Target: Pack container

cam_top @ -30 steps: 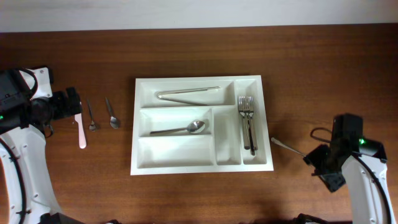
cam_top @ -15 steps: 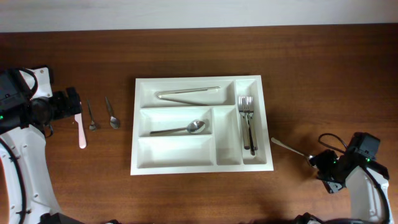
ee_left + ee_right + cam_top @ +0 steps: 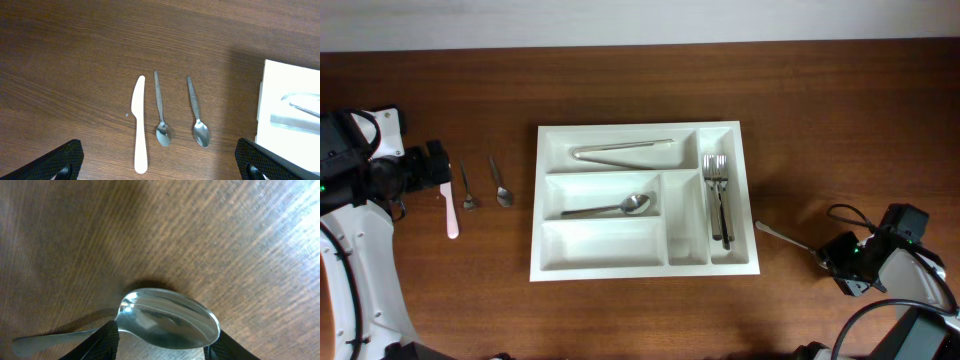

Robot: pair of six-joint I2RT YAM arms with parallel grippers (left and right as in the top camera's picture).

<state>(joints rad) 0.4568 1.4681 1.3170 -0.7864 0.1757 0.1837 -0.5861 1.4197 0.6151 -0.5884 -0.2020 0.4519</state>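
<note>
White plastic at the centre of a brown wooden surface (image 3: 840,110): the container (image 3: 600,245), a five-compartment cutlery tray, lies flat between two robot arms. Its top long compartment holds tongs (image 3: 622,150), the middle one a large spoon (image 3: 610,208), and the narrow compartment at the far right a set of forks (image 3: 717,195). Left of the tray and apart from it, a white knife (image 3: 140,127), a teaspoon (image 3: 160,112) and a second teaspoon (image 3: 196,112) lie side by side on the wood. The left hand (image 3: 159,150) is near them, its fingers spread wide and holding nothing. Just right of the tray lies a loose spoon (image 3: 170,317), its bowl between the fingers of the right hand (image 3: 162,340), which stand close on either side; whether they grip it cannot be told.
</note>
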